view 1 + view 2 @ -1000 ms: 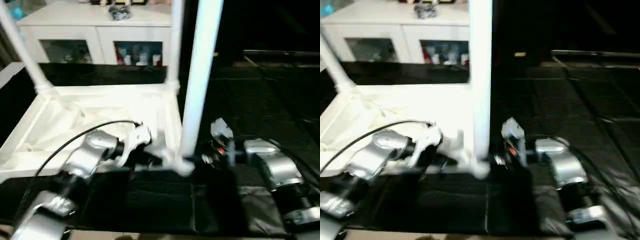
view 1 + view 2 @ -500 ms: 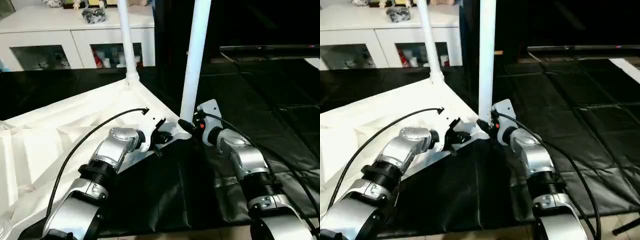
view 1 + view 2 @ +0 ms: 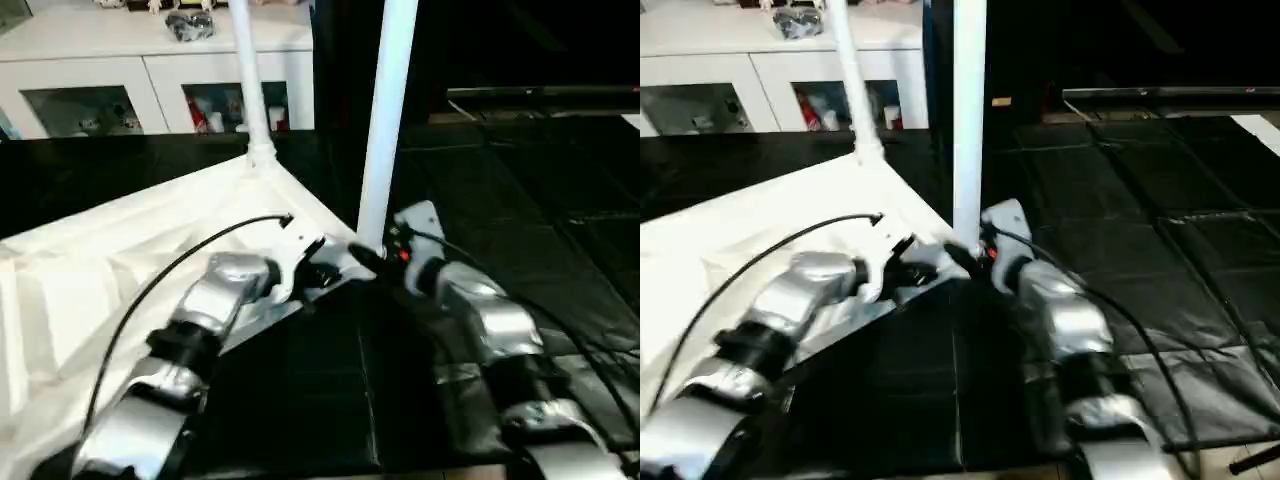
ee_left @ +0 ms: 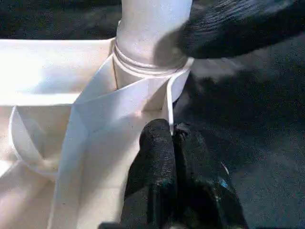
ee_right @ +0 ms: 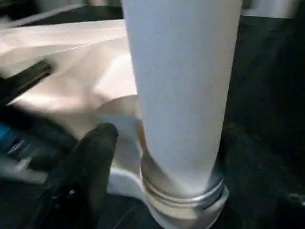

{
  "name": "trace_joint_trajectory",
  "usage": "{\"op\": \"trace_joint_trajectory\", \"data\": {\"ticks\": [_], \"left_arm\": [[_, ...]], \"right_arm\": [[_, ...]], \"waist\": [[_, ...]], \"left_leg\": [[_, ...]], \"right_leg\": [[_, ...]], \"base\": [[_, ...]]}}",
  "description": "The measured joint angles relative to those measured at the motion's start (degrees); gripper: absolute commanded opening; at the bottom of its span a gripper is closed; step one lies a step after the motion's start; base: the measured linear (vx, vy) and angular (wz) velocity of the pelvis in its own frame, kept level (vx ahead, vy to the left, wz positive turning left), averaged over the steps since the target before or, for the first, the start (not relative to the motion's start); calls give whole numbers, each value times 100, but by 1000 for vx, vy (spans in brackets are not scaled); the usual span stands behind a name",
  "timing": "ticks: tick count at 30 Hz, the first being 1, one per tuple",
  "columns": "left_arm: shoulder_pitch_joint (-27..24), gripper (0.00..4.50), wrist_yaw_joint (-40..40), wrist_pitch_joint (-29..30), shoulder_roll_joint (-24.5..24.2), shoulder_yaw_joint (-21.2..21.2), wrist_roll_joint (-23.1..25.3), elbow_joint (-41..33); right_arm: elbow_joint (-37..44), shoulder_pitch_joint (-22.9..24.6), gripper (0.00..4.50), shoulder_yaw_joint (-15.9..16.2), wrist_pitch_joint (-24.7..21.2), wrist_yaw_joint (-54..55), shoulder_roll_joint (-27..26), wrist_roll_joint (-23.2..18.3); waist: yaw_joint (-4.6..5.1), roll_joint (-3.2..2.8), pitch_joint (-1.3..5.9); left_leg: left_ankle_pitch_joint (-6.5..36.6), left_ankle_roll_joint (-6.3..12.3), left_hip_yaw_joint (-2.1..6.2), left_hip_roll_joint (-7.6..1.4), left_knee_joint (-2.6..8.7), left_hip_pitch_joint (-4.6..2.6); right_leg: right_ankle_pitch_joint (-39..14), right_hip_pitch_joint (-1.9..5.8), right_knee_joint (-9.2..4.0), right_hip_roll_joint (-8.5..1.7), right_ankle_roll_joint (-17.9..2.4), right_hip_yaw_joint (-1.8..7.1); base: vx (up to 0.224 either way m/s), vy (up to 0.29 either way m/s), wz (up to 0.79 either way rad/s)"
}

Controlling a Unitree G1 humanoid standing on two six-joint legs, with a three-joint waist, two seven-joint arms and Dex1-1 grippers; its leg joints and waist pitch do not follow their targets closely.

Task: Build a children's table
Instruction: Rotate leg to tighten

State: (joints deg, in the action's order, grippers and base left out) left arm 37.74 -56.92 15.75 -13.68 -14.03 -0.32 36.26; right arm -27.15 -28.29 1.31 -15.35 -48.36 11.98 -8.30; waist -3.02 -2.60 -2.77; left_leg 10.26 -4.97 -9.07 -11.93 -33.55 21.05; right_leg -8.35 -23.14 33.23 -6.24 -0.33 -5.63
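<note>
The all-white plastic children's table top (image 3: 120, 260) is lying ribbed underside up on black matting (image 3: 520, 200). A smooth tapered white tube leg (image 3: 385, 110) is standing in its nearest corner socket. The left gripper (image 4: 172, 143) is pinching that corner's thin rim. The right gripper (image 5: 162, 157) is flanking the leg's base, fingers (image 5: 95, 157) spread apart.
</note>
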Motion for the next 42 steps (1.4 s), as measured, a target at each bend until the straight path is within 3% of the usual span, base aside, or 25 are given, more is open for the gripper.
{"op": "trace_joint_trajectory", "data": {"ticks": [6, 8, 18, 25, 42], "left_arm": [[-123, 0, -972, -378, -337, -275, -10, -198], [-133, 0, -1204, -497, -402, -359, -15, -240], [-317, 0, -2066, -775, -804, -518, -165, -477], [-426, 0, -2435, -826, -924, -636, -227, -684], [-558, 0, -2651, -844, -1035, -709, -234, -916]], "right_arm": [[119, 52, 440, 393, 58, -1260, 578, -137], [113, 49, 440, 470, 103, -1593, 682, -142], [-24, -42, 446, 744, 372, -3226, 1294, -354], [-56, -63, 382, 827, 385, -3683, 1343, -468], [-104, -63, 247, 947, 450, -4078, 1340, -552]], "waist": [[-178, 0, 0], [-225, 3, -2], [-271, 6, -3], [-350, 8, -4], [-350, 8, -3]], "left_leg": [[-1, 1, -32, -7, -4, -6], [-1, 2, -44, -10, -8, -1], [-2, 6, -61, -18, -10, 1], [-3, 7, -65, -21, -18, 0], [-3, 6, -65, -23, -20, -1]], "right_leg": [[0, -2, 2, -6, -1, 14], [0, -3, 2, -10, -1, 21], [-3, -6, 7, -12, 3, 25], [-3, -7, 18, -14, 4, 26], [-4, -7, 25, -14, 4, 26]], "base": [[0, 0, 0], [0, 0, 0], [0, 0, 0], [0, 0, 0], [0, 0, 0]]}}
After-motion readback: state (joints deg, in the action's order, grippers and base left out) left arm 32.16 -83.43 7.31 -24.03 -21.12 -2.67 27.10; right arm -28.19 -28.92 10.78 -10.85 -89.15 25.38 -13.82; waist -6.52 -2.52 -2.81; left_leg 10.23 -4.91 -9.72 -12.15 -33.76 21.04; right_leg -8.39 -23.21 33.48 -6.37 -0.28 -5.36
